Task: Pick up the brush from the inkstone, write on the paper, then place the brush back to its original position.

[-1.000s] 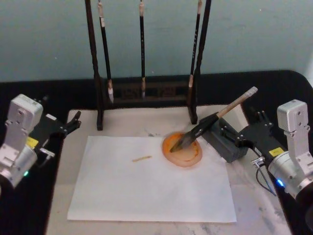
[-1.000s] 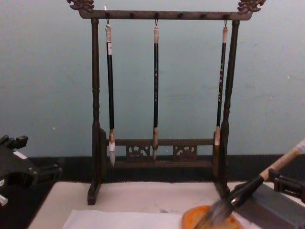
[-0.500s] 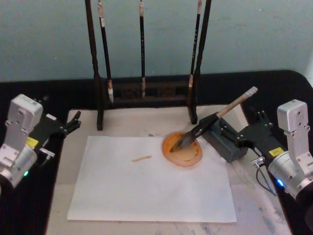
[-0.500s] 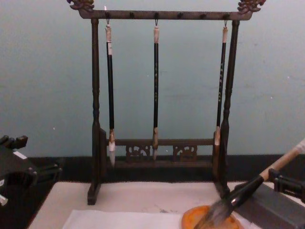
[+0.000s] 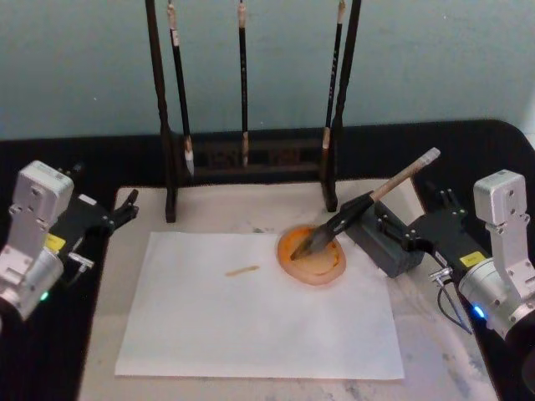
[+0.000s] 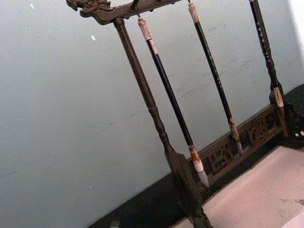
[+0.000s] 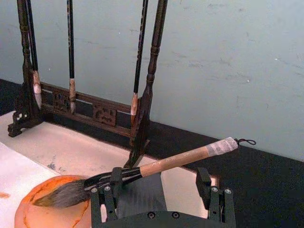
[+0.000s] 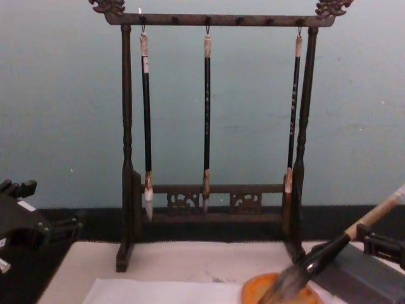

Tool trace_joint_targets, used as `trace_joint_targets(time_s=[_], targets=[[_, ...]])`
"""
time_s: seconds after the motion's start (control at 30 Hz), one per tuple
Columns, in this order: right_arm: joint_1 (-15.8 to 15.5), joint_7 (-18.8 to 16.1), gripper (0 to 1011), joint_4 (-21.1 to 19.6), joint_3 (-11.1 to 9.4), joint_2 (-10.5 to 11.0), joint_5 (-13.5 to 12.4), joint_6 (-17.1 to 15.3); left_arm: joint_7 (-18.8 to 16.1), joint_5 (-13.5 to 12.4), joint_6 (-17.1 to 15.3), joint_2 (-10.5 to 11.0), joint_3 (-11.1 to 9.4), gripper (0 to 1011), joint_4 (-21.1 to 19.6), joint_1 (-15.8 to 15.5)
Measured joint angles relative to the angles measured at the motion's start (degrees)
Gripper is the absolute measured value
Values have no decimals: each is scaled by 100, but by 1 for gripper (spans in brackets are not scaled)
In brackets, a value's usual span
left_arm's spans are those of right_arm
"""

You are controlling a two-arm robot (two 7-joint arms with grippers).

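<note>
Felt mat (image 5: 251, 209) bears paper (image 5: 251, 309); brush (image 5: 368, 200) rests untouched

Left end effector (image 5: 125, 209) rests at the left side; right end effector (image 7: 161, 199) at the right, fingers spread.

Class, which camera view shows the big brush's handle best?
The right wrist view: the brush shows whole, pale handle resting across the grey block. The head view shows it smaller; the chest view cuts the handle's end off at the frame's edge.
</note>
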State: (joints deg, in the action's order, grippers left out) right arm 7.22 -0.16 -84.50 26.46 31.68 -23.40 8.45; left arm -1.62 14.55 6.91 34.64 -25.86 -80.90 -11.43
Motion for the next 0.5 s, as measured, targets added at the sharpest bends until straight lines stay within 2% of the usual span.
trace_joint_targets(time_s=[0.5], targets=[[0, 0, 1000, 0, 0, -1, 0, 0, 0, 0, 0, 0, 0, 1010, 0, 0]])
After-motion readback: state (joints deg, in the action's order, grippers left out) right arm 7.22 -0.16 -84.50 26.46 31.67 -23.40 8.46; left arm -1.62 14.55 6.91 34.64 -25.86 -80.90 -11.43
